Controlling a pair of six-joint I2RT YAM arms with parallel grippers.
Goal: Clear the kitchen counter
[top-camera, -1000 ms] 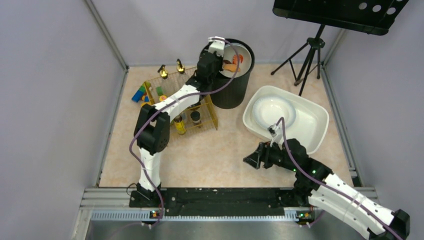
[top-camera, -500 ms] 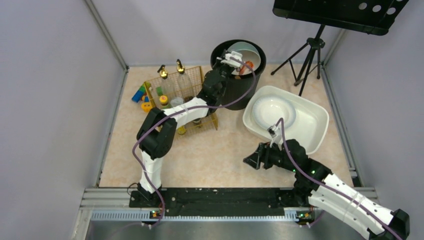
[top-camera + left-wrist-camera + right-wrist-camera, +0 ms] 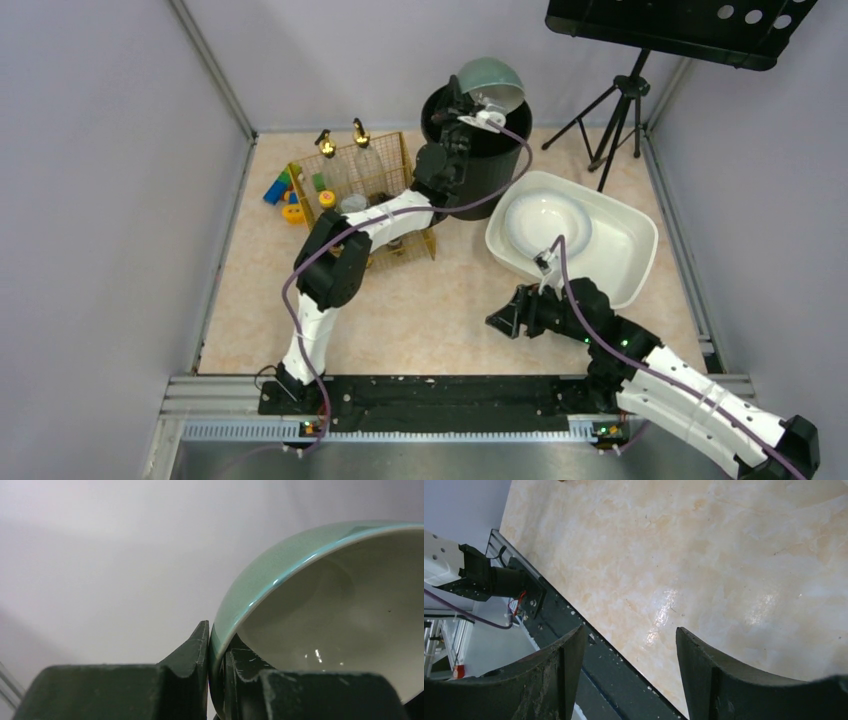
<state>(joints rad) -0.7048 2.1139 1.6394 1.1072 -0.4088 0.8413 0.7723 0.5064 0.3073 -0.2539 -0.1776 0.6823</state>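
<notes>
The beige marbled kitchen counter (image 3: 440, 310) fills the floor of the cell and also shows in the right wrist view (image 3: 704, 555). My left gripper (image 3: 478, 103) is raised over the black bin (image 3: 470, 180) at the back and is shut on the rim of a green bowl (image 3: 490, 78), tipped upside down above the bin. In the left wrist view the fingers pinch the bowl's rim (image 3: 260, 595) and its pale inside is empty. My right gripper (image 3: 503, 322) hovers low over the counter's front right, open and empty (image 3: 629, 650).
A white tub (image 3: 620, 235) holding a white plate (image 3: 548, 222) stands at the right. A yellow wire rack (image 3: 345, 180) with bottles and jars stands left of the bin, coloured toys (image 3: 282, 195) beside it. A black tripod (image 3: 615, 115) stands at the back right.
My left gripper rose and turned the green bowl from lying in the bin's mouth with food in it to upside down above the bin; the food is gone from it. The right arm stayed still.
</notes>
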